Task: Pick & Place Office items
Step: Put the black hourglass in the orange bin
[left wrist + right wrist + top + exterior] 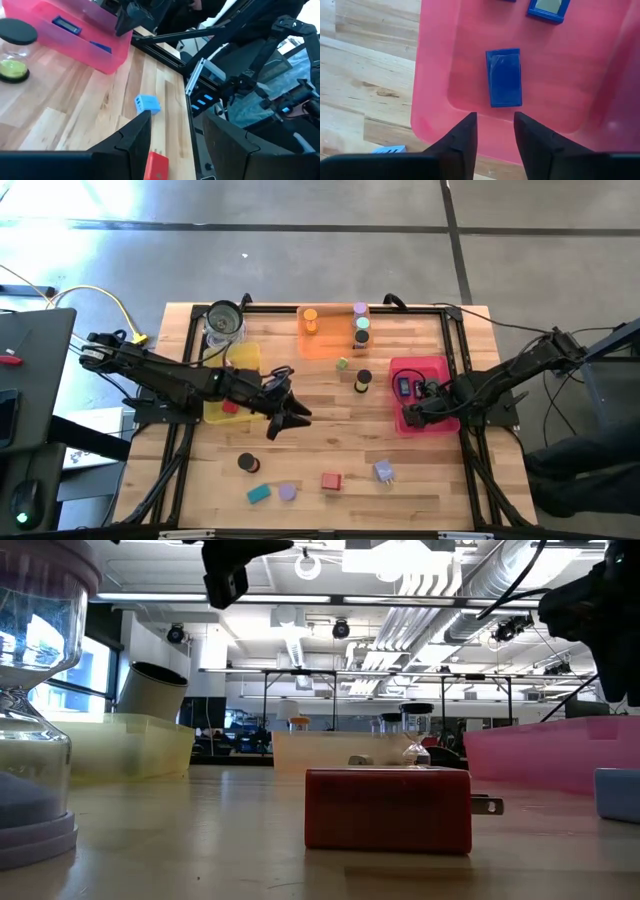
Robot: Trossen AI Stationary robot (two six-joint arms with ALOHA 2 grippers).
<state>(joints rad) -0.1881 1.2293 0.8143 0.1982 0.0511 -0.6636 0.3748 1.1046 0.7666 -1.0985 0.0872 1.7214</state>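
My right gripper [495, 117] hangs open over the pink tray [470, 60], pointing down. A dark-blue block [504, 76] lies flat on the tray floor just beyond its fingertips, with a second blue piece [549, 7] farther in. My left gripper [288, 418] is open above the middle of the table with nothing between its fingers [137, 132]. On the wood near the front edge lie a red block [331, 480], a lavender plug-like block [384, 472], a teal block [259, 493], a lavender piece [288, 491] and a black cylinder [247, 464].
An orange tray [330, 345] at the back holds several short cylinders. A yellow tray [245, 360] with a red piece [230, 407] and a glass jar [224, 320] stand at the back left. A black-capped cylinder [362, 380] and a small green piece [342, 363] stand mid-table.
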